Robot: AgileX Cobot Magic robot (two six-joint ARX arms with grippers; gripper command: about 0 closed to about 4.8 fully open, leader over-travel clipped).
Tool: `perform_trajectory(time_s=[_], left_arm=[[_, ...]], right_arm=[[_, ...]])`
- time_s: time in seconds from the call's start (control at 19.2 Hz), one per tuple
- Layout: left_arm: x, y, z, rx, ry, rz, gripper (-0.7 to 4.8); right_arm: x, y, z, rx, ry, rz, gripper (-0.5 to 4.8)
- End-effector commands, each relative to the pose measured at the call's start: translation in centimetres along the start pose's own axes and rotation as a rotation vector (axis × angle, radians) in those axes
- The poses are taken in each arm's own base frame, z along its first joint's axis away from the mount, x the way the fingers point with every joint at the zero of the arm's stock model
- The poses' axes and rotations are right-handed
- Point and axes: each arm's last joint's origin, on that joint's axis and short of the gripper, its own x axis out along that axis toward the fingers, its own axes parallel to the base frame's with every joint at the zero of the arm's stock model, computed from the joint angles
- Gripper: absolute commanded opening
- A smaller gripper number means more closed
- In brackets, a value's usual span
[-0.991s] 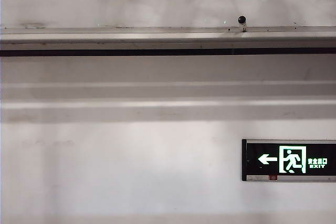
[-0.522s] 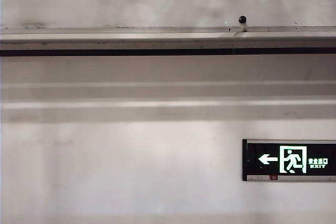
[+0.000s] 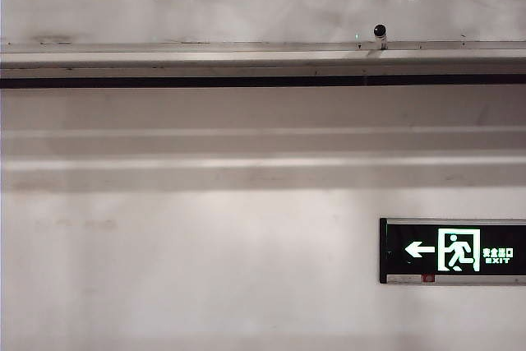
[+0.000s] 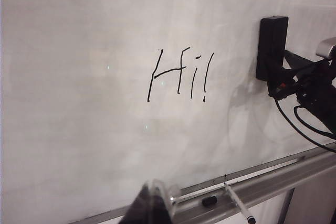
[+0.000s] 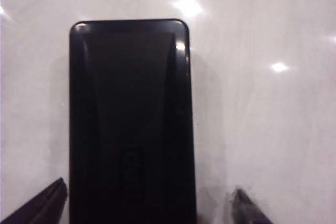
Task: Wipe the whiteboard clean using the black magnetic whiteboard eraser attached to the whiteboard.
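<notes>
While left gripper point(image 4: 152, 203) stays closed, right gripper point(image 5: 149, 203) straddles eraser point(image 5: 131, 119) open.

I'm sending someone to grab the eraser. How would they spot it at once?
Find the whiteboard with "Hi!" handwritten on it. Beside the writing, a tall black eraser clings to the board, the open right pincer straddling it. Unlike the marker and small cap on the rail, it sits on the board itself.

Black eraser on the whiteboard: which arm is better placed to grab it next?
Right. The right gripper is open with its fingertips either side of the eraser on the whiteboard. The left gripper is shut, away by the rail.
</notes>
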Motion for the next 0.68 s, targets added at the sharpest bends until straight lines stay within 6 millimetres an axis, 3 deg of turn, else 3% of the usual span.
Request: perform_trajectory(time_s=[0.05, 0.21, 0.31, 0.42, 0.68], left_arm=[[-0.2, -0.1, 0.5, 0.012, -0.035, -0.002, -0.05], [-0.2, -0.1, 0.5, 0.012, -0.038, -0.003, -0.05], [-0.1, -0.1, 0.5, 0.012, -0.037, -0.002, -0.05], [-0.2, -0.1, 0.5, 0.012, -0.037, -0.002, -0.05], [-0.2, -0.1, 0.5, 0.012, -0.037, -0.004, -0.05]], right_arm=[[0.2, -0.2, -1.0, 0.005, 0.02, -0.005, 3.76], [0.4, 0.0, -2.3, 0.004, 0.083, 0.002, 2.1], [0.4, 0.2, -2.6, 0.004, 0.102, 0.01, 1.37], [0.4, 0.9, -2.4, -0.017, 0.097, 0.033, 1.37], [0.1, 5.5, -2.5, -0.133, 0.152, 0.179, 1.38]])
